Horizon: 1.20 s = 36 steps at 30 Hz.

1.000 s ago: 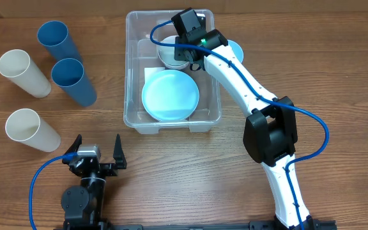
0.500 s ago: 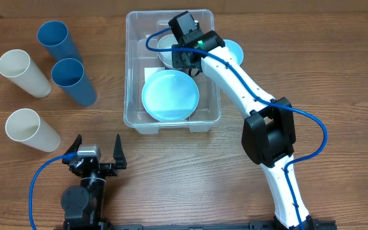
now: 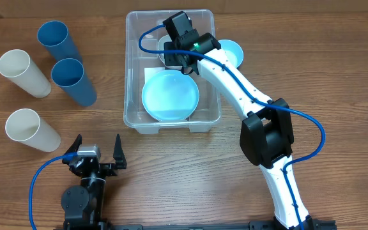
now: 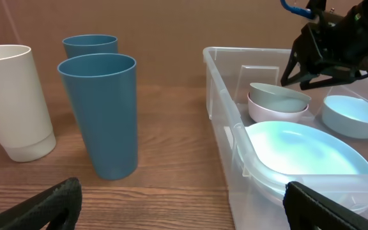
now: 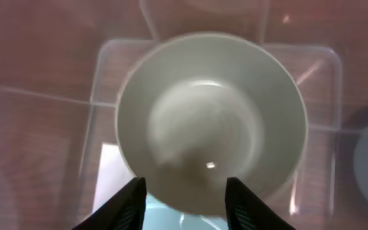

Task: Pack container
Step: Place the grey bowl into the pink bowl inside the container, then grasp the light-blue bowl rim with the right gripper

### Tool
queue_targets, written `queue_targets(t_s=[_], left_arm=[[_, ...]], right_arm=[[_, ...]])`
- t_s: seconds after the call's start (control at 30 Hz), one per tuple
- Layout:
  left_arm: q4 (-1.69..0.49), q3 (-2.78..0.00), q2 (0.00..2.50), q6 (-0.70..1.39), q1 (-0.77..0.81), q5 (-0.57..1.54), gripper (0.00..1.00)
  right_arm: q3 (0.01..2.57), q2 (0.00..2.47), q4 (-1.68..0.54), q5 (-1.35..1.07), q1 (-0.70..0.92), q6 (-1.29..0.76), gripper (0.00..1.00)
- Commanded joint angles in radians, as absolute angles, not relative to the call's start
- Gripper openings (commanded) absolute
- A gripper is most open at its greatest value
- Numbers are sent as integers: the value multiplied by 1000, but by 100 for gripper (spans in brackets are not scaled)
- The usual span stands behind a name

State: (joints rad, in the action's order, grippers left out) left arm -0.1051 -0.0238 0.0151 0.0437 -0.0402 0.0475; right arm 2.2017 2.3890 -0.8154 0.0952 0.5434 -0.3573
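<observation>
The clear container point(image 3: 133, 64) stands at the table's back middle, with a light blue plate point(image 3: 170, 96) in its front half. Behind the plate sit two nested bowls point(image 4: 276, 102), grey-green in white. My right gripper point(image 3: 177, 57) hangs just above them. In the right wrist view its fingers point(image 5: 130, 204) stand partly apart at the near rim of the grey-green bowl point(image 5: 209, 121), gripping nothing. Over the container's rim, the left wrist view shows the right gripper point(image 4: 312, 61) over the bowls. My left gripper point(image 3: 98, 153) rests open near the front edge.
A light blue bowl point(image 3: 232, 51) lies outside the container's right wall. Two blue cups point(image 3: 55, 38) point(image 3: 72, 80) and two white cups point(image 3: 21, 71) point(image 3: 30, 128) stand to the left. The right arm reaches across from the front right.
My right gripper has shifted left over the bowls and its fingers have drawn somewhat closer together. The light blue bowl outside shows more. The left arm has not moved.
</observation>
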Motion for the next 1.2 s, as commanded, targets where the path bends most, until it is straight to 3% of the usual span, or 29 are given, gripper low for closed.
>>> queue_targets(t_s=[0.0, 0.4, 0.6, 0.73, 0.93, 1.17], left_arm=[[-105, -20, 7, 22, -46, 45, 100], [-105, -20, 7, 22, -45, 45, 100], [-105, -20, 7, 22, -46, 44, 100], [-105, -20, 6, 22, -45, 45, 100], [-105, -20, 6, 22, -46, 44, 100], [-105, -20, 6, 22, -46, 45, 100]], right_arm=[[2148, 2383, -778, 91, 545, -343, 42], [2202, 2378, -774, 91, 545, -280, 41], [2591, 2356, -1062, 162, 516, -327, 42], [2731, 2356, -1256, 199, 328, -483, 42], [2566, 2372, -1334, 71, 68, -556, 43], [2226, 2374, -1061, -55, 77, -490, 42]])
